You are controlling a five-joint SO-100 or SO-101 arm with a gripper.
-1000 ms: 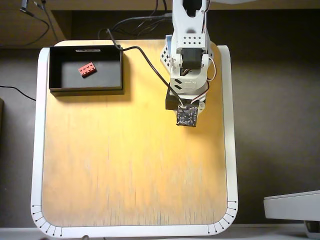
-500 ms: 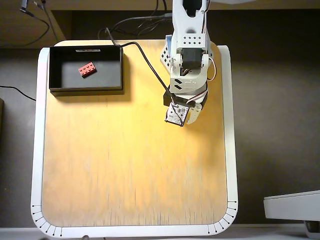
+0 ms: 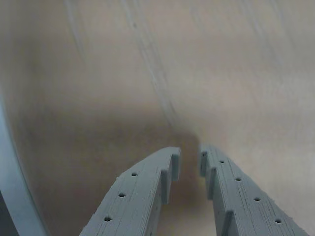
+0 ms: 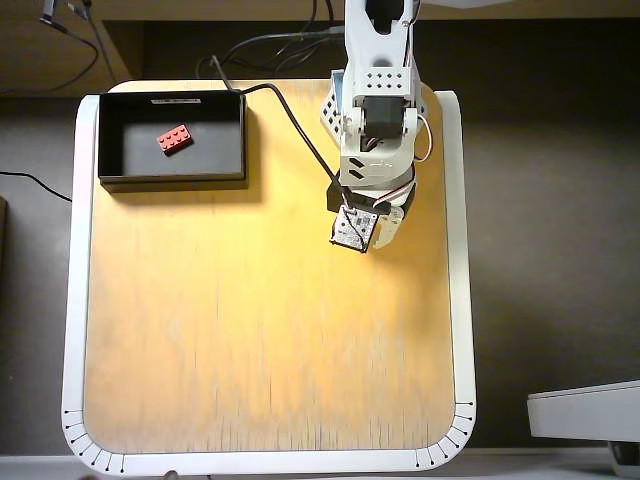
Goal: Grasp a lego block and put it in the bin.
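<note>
Wrist view: camera looks down past the gripper at a bare wooden tabletop, pale tan w/ faint darker grain streaks running top to bottom. Two grey plastic fingers rise from the bottom edge, each w/ a row of small holes along its top face and a stepped notch near the tip. The tips sit close together w/ only a narrow slit between them, nothing held in that slit. A soft shadow lies on the wood just beyond the tips. A pale curved strip, the table's white rim, runs down the lower left edge. No block or bin in this view.

Overhead view: a wooden table w/ a white rounded border, set on a dark floor. The white arm comes in from the top centre and reaches down over the upper right part of the table. Its gripper is mostly hidden under the wrist and a small square camera board, so finger spacing can't be judged here. A black cable runs from the wrist up and left, passing the bin's top right corner. The bin, a black shallow rectangular box w/ a small white label on its far rim, sits at the table's upper left corner. The red lego block lies on the bin's floor, roughly centred, turned at a slight angle, clear of the walls. Bin and arm are well apart. Bottom right corner: part of a light grey device, off the table.
</note>
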